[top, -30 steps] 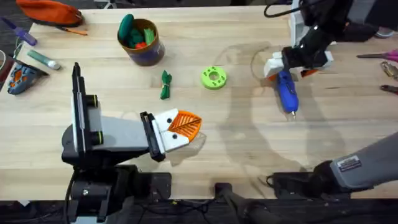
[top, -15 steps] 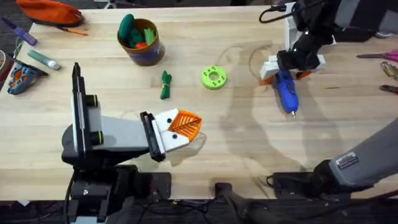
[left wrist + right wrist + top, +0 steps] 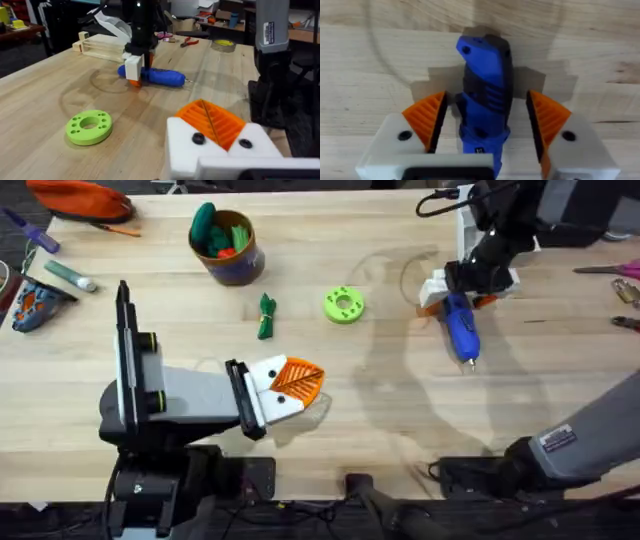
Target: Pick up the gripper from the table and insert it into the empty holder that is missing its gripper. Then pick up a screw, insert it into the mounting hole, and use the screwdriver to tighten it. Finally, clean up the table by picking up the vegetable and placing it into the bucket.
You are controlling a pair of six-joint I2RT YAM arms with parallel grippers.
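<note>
Right hand (image 3: 457,292): spread open over the screwdriver's rear end, one orange ribbed pad (image 3: 426,117) on either side of the blue body, a gap visible on both sides in the right wrist view; white mounts down close to the tabletop.
Screwdriver (image 3: 461,327): lying flat on the tabletop, blue body between the right hand's pads, thin metal tip pointing away from that hand toward the near edge; well to the right of the lime-green disc.
Left hand (image 3: 288,388): lying low over the tabletop, below and left of the lime-green disc; orange ribbed wedges meeting in a single block, closed with nothing between them; white mounts with two dark screw heads seen in the left wrist view (image 3: 215,135).
Lime-green disc (image 3: 343,305): flat on the tabletop, ring of small holes, roughly midway between the vegetable and the screwdriver.
Vegetable (image 3: 265,316): dark-green leafy bundle lying on the tabletop, just left of the lime-green disc, apart from it.
Bucket (image 3: 228,248): upright, up and left of the lime-green disc, beyond the vegetable; green and orange toy pieces inside.
Tabletop (image 3: 380,410): light wooden planks, bare between the lime-green disc and the near edge.
Wooden box (image 3: 102,47): pale, beyond the screwdriver, seen in the left wrist view.
</note>
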